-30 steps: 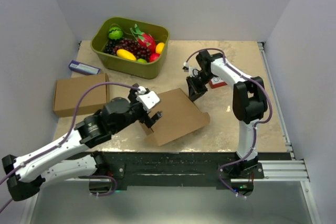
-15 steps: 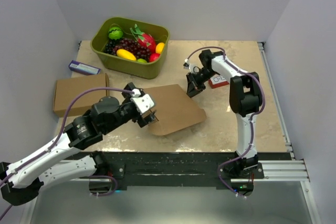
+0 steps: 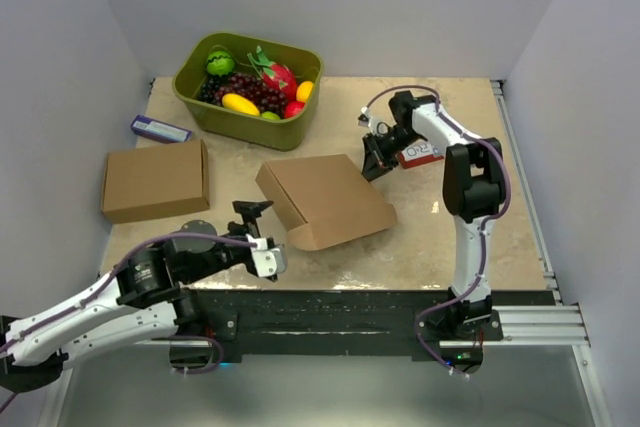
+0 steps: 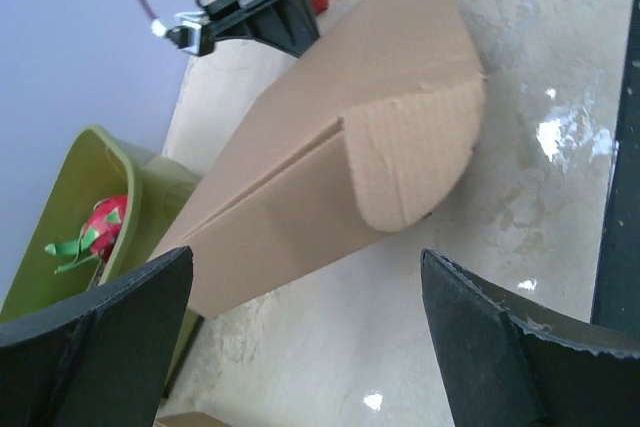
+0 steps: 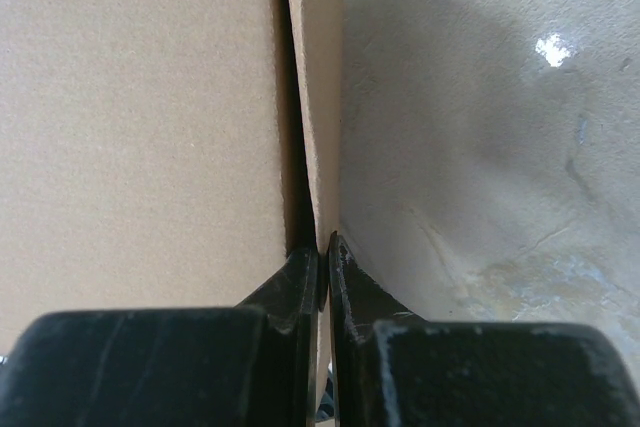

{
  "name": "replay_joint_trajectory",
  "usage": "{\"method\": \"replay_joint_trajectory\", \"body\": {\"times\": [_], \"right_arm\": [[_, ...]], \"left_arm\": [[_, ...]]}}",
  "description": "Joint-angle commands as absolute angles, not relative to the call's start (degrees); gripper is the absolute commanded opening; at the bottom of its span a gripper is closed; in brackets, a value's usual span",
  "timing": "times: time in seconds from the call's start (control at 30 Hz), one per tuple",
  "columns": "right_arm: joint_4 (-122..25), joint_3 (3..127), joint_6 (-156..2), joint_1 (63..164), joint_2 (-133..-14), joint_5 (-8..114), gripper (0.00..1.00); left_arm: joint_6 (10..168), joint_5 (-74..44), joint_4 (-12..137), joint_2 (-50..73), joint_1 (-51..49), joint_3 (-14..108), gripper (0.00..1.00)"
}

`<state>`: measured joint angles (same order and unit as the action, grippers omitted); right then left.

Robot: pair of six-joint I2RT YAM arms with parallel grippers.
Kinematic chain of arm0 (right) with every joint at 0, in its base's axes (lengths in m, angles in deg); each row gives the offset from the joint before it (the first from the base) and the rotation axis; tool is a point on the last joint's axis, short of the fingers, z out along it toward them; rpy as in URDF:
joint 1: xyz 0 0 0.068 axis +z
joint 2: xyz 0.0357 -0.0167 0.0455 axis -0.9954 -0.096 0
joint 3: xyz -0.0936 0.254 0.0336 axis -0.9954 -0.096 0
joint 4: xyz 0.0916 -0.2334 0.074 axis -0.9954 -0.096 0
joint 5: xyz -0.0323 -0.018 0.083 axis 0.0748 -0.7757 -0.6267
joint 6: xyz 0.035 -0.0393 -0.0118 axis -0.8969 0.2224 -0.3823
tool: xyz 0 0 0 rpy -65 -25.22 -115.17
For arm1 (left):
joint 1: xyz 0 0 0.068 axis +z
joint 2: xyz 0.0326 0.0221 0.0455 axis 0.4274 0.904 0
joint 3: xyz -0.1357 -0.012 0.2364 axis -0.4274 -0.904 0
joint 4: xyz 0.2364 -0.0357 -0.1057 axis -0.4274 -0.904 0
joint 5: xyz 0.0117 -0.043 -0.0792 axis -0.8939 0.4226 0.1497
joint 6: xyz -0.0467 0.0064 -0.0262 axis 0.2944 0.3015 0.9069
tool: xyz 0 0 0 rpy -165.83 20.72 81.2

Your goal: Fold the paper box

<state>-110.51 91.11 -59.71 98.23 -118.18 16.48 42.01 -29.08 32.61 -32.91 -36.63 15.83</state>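
brown cardboard mailer box (image 3: 325,202), partly folded, is lying at the centre of the beige table (image 3: 455,242). right gripper (image 3: 375,162) is pinching a thin wall at the box's upper right corner, jaws nearly together. left gripper (image 3: 258,237) is hovering spread wide just lower left of it, holding nothing.

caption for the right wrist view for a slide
right claw pinching a thin side wall of the paper box

Bare table (image 3: 232,162) right of paper box (image 3: 330,202)
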Motion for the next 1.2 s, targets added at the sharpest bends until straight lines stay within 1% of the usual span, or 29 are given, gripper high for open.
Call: {"method": "replay_joint_trajectory", "body": {"times": [0.0, 0.13, 0.37, 0.53, 0.8, 1.17], "right_arm": [[-110.75, 90.82, -60.76, 98.29, -113.72, 12.72, 0.00], [-109.95, 89.77, -61.11, 98.38, -112.92, 12.63, 0.00], [-109.43, 88.98, -61.47, 98.47, -112.22, 12.81, 0.00], [-109.34, 88.89, -61.47, 98.56, -112.39, 12.89, 0.00], [-109.43, 88.80, -61.47, 99.35, -112.75, 14.12, 0.00], [-109.34, 87.92, -61.64, 101.45, -112.13, 16.15, 0.00]], "left_arm": [[36.06, -29.71, 34.58, -31.84, -39.64, 12.24, 1.00], [31.85, -36.03, 37.29, -30.26, -43.68, 10.31, 1.00], [25.42, -40.79, 43.72, -28.76, -44.30, 8.29, 1.00], [22.35, -41.85, 46.53, -29.20, -44.48, 6.62, 1.00], [20.15, -41.93, 45.40, -26.12, -45.36, 7.23, 1.00], [15.05, -45.89, 46.18, -23.05, -48.52, 5.30, 1.00]]}}
